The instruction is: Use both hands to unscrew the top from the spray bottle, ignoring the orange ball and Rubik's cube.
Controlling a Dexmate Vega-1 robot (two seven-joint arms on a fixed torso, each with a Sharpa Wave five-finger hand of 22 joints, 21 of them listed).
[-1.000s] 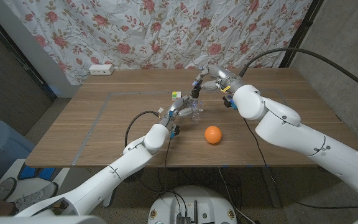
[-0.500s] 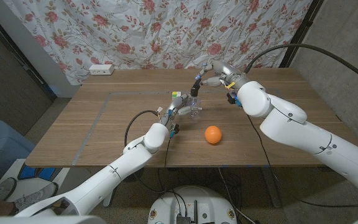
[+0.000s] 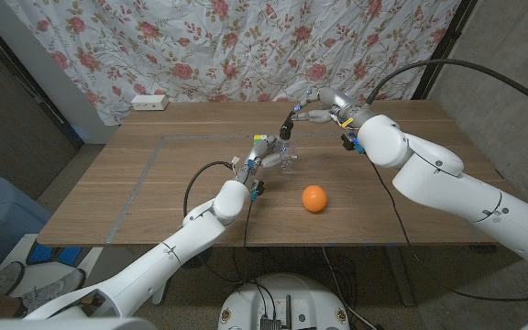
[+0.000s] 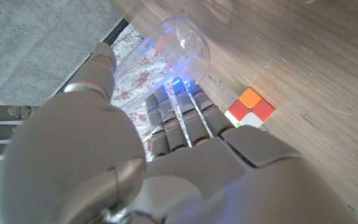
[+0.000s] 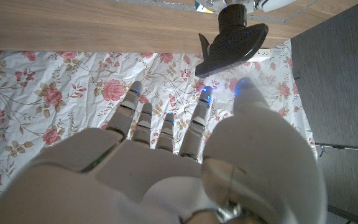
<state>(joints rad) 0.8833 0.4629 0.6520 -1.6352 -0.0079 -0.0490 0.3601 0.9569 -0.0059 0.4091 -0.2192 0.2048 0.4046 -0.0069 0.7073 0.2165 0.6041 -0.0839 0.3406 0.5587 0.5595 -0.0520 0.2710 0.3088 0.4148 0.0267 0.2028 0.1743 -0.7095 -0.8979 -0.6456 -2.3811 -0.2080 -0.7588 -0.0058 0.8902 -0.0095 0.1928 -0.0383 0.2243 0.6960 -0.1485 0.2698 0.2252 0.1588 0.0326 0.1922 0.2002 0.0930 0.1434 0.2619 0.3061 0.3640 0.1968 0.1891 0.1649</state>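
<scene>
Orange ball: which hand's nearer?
Left. The left hand grips the clear bottle just behind the orange ball; the right hand is farther back, near the spray top.

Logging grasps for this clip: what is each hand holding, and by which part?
The left hand grips the clear spray bottle around its body. The right hand holds nothing; its fingertips are near the black spray top.

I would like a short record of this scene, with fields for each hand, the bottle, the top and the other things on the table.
left hand: grips the clear bottle
right hand: empty, its fingertips close to the black top
top: on the bottle, in the air
bottle mouth: closed by the top
cube: on the table, close to the left hand
ball: on the table, apart from both hands
</scene>
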